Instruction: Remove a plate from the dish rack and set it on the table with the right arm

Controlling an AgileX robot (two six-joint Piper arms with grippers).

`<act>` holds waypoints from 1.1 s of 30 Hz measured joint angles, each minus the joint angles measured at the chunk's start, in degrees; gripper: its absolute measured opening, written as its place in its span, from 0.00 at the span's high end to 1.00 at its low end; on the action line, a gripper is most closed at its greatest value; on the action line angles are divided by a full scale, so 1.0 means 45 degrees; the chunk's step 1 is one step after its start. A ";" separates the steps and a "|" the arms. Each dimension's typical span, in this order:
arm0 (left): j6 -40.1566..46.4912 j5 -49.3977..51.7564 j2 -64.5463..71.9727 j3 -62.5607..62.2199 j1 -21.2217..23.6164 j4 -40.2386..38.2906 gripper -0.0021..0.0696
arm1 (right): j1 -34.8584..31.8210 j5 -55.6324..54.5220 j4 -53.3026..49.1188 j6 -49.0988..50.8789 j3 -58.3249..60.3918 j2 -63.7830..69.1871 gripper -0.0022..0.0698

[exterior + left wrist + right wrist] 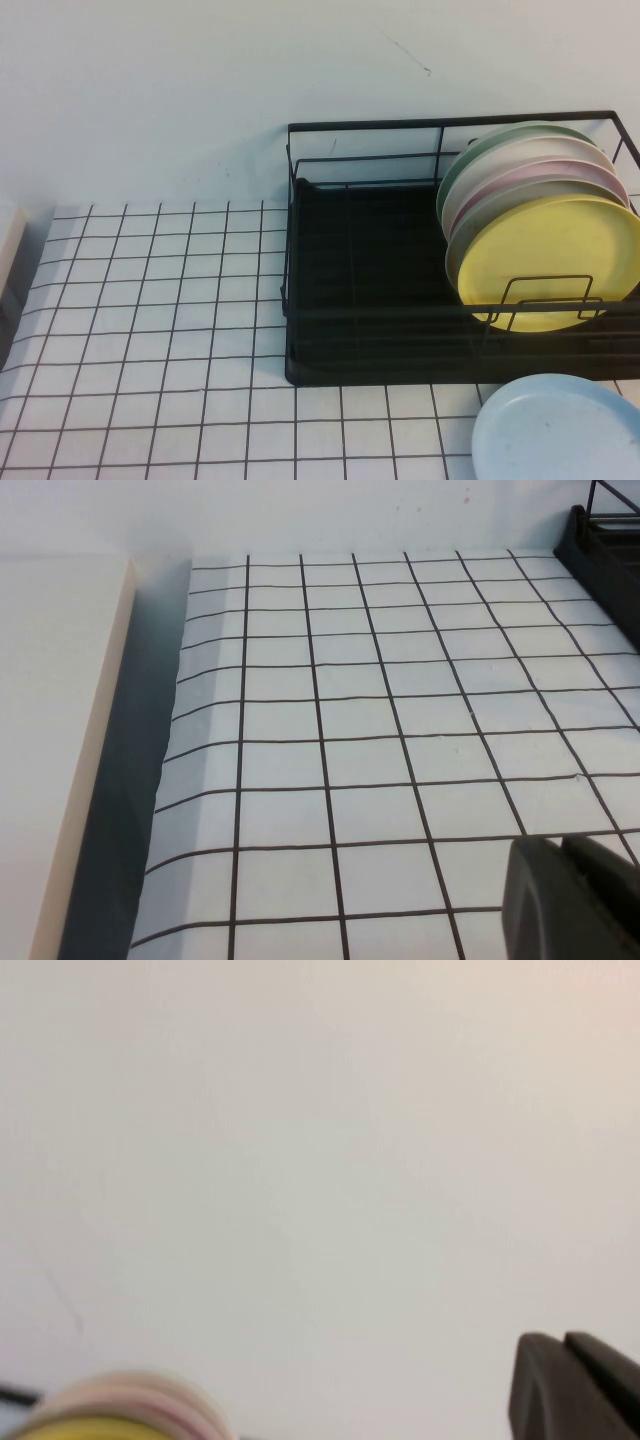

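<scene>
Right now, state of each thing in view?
yellow plate: upright in the dish rack, frontmost of the stack
pink, off-white, green plates: racked behind it
pale blue plate: flat on the table, in front of the rack
right gripper: shut, empty, raised above the plates
left gripper: low over the table

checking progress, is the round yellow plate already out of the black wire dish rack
No, the round matte yellow plate stands on edge in the black wire dish rack, frontmost of the upright plates, in the high view.
</scene>
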 joint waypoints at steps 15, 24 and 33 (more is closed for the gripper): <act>0.0000 0.0000 0.0000 0.0000 0.0000 0.0000 0.98 | 0.0000 -0.8298 0.0766 -0.0369 0.0000 -0.0020 0.97; 0.0000 0.0000 0.0000 0.0000 0.0000 0.0000 0.98 | 0.0000 -0.2120 0.1733 -0.0699 -0.1342 -0.0020 0.97; 0.0000 0.0000 0.0000 0.0000 0.0000 0.0000 0.98 | 0.0000 0.6884 0.2330 -0.0676 -0.7000 0.1547 0.97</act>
